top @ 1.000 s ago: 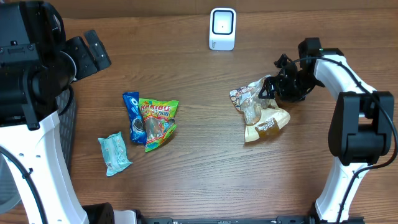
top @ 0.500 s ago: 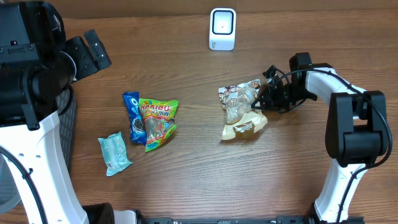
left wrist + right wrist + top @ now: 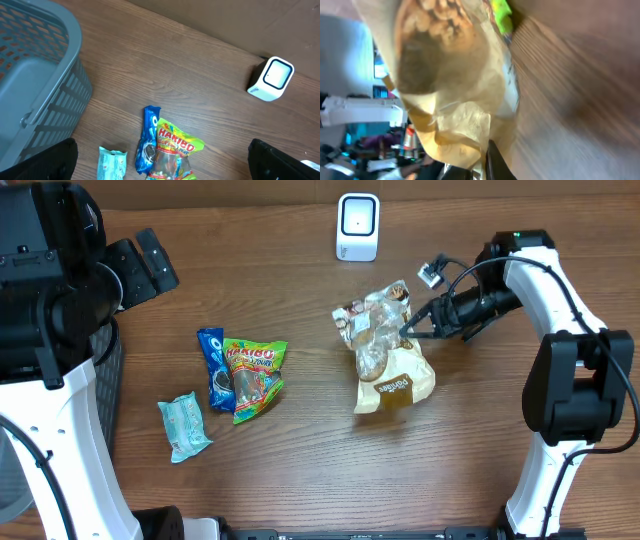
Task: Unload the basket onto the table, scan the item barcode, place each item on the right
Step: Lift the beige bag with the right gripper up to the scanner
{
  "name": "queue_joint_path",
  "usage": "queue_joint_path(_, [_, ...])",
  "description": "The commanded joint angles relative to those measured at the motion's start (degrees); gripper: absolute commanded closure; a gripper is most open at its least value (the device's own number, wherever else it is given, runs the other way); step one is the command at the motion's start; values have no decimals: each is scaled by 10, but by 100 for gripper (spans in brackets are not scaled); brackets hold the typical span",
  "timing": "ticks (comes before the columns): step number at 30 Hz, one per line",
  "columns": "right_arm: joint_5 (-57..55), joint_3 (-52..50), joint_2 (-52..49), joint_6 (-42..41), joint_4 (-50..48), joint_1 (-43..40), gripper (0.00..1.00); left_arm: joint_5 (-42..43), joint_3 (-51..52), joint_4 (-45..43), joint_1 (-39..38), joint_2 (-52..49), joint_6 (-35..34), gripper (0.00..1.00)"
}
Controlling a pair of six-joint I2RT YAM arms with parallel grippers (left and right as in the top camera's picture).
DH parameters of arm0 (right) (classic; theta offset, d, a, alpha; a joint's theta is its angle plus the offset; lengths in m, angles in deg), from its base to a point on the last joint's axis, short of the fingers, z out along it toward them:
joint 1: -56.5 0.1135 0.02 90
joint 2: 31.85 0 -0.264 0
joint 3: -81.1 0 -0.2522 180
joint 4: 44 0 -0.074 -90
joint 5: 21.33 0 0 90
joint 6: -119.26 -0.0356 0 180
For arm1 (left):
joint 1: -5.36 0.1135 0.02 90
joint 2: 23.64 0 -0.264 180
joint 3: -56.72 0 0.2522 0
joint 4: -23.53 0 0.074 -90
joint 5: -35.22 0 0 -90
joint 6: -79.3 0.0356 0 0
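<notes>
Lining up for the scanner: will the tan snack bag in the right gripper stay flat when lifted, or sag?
Probably sags: the tan snack bag looks crumpled, pinched at one edge by the right gripper. Likely light, thin film with loose pieces inside. Glossy wrap might slip.

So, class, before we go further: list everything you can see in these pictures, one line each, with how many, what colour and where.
scanner: one, white, far edge of the table, near the middle
snack bag: one, tan and clear, right of centre, its right edge pinched by the right tool
gummy bag: one, green, red and yellow, left of centre
cookie pack: one, blue, against the gummy bag's left side
small packet: one, pale teal, nearer and left of the cookie pack
basket: one, grey, at the left edge
table: one, brown wood, under everything
left tool: one, black, open, holding nothing, far left
right tool: one, black, shut on the snack bag
</notes>
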Motion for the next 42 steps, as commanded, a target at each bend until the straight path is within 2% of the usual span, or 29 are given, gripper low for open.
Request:
queue_joint_path(1, [58,14,14,91,1,-2,96,-7,-1,-2,2,1,-8,0])
queue_joint_path(4, [83,14,31,107,1,-2,96,-7,-1,-2,2,1,-8,0])
queue_joint_path(19, [96,49,284,123,0,-2,96,-7,-1,-2,2,1,-8,0])
queue_joint_path(26, [122,49,282,71,-11,-17,96,-7,-1,-2,2,1,-8,0])
queue_joint_path(29, [191,49,277,-1,-29,-53,96,-7,-1,-2,2,1,-8,0])
queue_joint_path(32, [242,49,272,-28,-28,-82,96,-7,-1,-2,2,1,-8,0])
queue_joint_path(42, [252,49,270,-30,-25,-94,96,-7,-1,-2,2,1,-8,0])
